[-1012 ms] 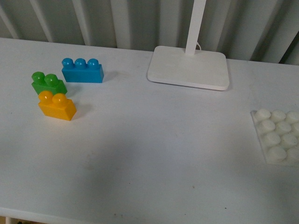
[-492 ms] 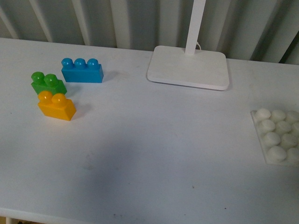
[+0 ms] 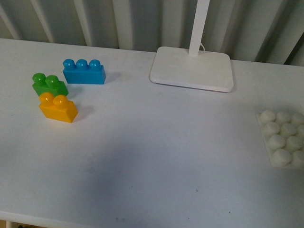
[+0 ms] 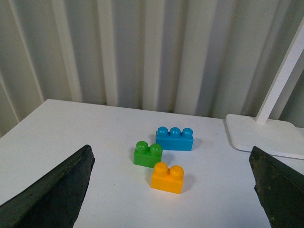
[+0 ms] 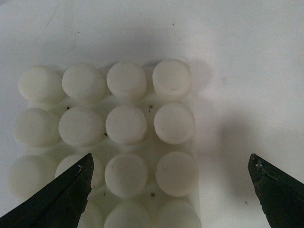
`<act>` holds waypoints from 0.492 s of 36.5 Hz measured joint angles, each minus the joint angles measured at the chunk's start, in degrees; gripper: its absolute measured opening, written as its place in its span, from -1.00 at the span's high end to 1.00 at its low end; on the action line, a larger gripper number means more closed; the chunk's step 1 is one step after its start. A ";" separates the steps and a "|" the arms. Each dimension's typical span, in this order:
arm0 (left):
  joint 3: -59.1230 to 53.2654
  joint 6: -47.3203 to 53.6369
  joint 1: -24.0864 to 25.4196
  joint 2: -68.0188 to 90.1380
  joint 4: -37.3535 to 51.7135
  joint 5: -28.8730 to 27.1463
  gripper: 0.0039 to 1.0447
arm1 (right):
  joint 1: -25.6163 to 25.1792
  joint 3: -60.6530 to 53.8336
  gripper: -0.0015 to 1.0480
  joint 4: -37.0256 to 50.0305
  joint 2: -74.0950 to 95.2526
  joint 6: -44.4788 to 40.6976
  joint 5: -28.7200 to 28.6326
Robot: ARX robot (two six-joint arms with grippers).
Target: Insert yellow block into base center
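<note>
Aiming my left gripper [image 4: 170,150], jaws wide apart, at the yellow block [image 4: 167,178]; my right gripper [image 5: 169,159] is hovering over the base [image 5: 126,124], jaws apart too. I am guessing grabbing comes next.

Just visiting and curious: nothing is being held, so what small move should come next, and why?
Probably ease the right claw down toward the base. Its jaws stand wide open and empty, the yellow block sits untouched on the table next to the green block, and the visible studs of the base are bare.
</note>
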 joint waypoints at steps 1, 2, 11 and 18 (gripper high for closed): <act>0.00 0.00 0.00 0.00 0.00 0.00 -0.88 | 0.15 0.48 -0.82 0.07 0.70 0.37 -0.07; 0.00 0.00 0.00 0.00 0.00 0.00 -0.88 | 0.28 0.96 -0.82 0.02 1.38 0.68 -0.13; 0.00 0.00 0.00 -0.02 -0.02 0.00 -0.88 | 1.99 4.81 -0.82 -1.66 5.97 4.66 -0.66; 0.00 0.00 0.00 -0.02 -0.02 0.00 -0.88 | 4.31 5.46 -0.82 -2.40 6.14 6.38 0.33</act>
